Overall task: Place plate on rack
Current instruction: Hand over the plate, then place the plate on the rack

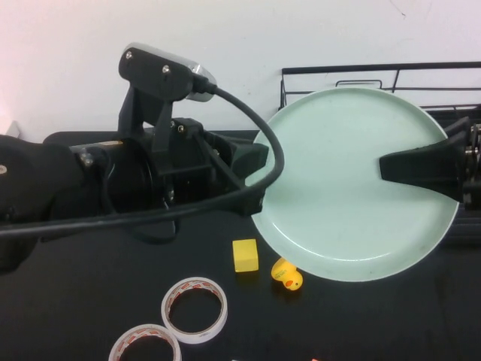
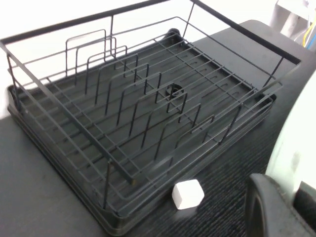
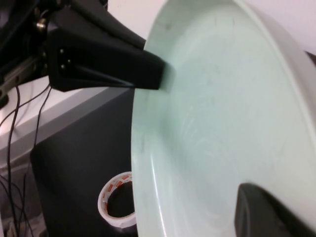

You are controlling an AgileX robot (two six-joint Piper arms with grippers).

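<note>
plate [image 1: 346,188] lifted off counter [image 1: 90,301], face up, just before rack [image 1: 421,75] | left gripper [image 1: 255,177] clamped on left rim | right gripper [image 1: 421,169] clamped on right rim | rack beyond plate

**Raised plate blocked the way to the rack**

The plate [image 1: 346,195], clamped at opposite rims by the left end effector [image 1: 259,180] and right end effector [image 1: 421,167], screened the rack [image 2: 148,123]. The rack's bays stood open between divider loops. On the desk [image 1: 75,301], a yellow block [image 1: 245,255], duck [image 1: 287,275] and tape rolls [image 1: 195,309] crowded the near approach.
</note>
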